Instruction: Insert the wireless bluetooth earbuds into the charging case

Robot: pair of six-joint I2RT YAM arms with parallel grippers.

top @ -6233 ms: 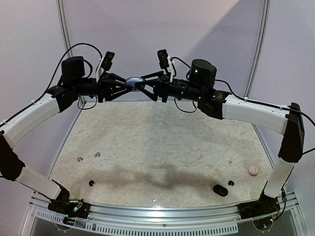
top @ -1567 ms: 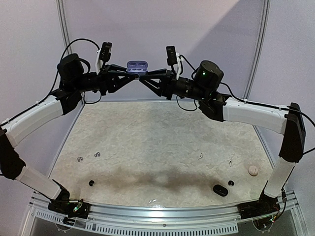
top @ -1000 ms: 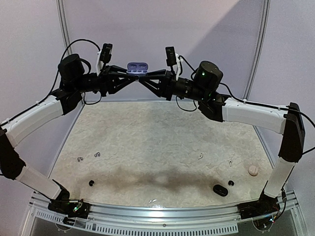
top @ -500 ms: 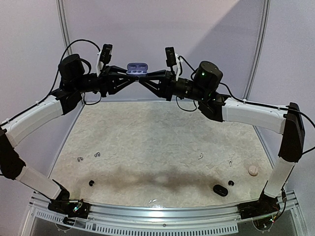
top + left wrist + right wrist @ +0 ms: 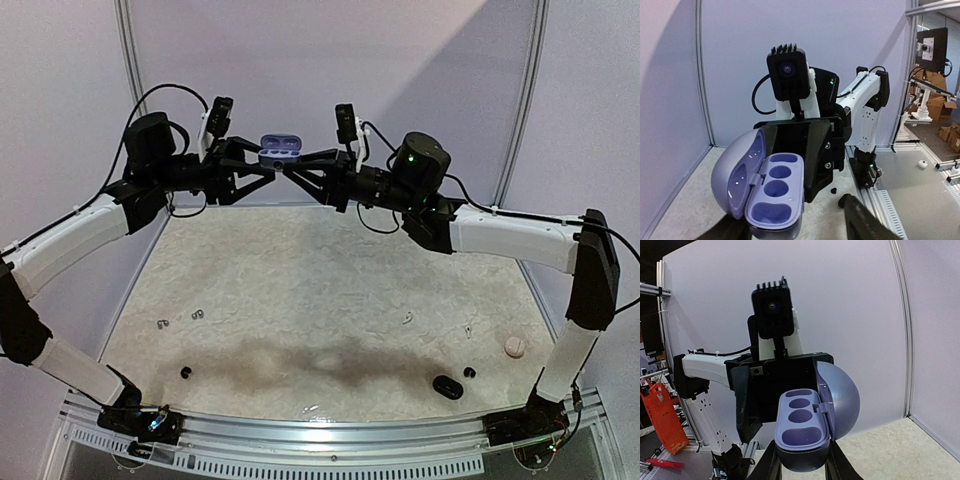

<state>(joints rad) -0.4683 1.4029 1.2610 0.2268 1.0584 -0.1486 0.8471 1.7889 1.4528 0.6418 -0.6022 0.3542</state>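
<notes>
A lavender charging case (image 5: 280,147) hangs high above the table with its lid open and its wells empty. My right gripper (image 5: 292,166) is shut on its dark base, and the right wrist view shows both fingers (image 5: 771,466) clamping the case (image 5: 802,425) from below. My left gripper (image 5: 258,165) faces it and is open. In the left wrist view the case (image 5: 767,192) sits near one finger, and the other finger (image 5: 865,222) stands well clear. Tiny earbuds lie on the table: black ones (image 5: 186,373) (image 5: 469,372), greyish ones (image 5: 162,323) (image 5: 198,314) and white ones (image 5: 407,319) (image 5: 468,331).
A black oval case (image 5: 447,386) lies near the front right. A pale pink round case (image 5: 515,346) sits by the right arm's base. Lavender walls with metal rails enclose the mottled beige table (image 5: 320,270). An aluminium rail (image 5: 320,440) runs along the near edge.
My left gripper has opened and let go of the case, shifting slightly to the right. The case, still in my right gripper, has dipped a little.
</notes>
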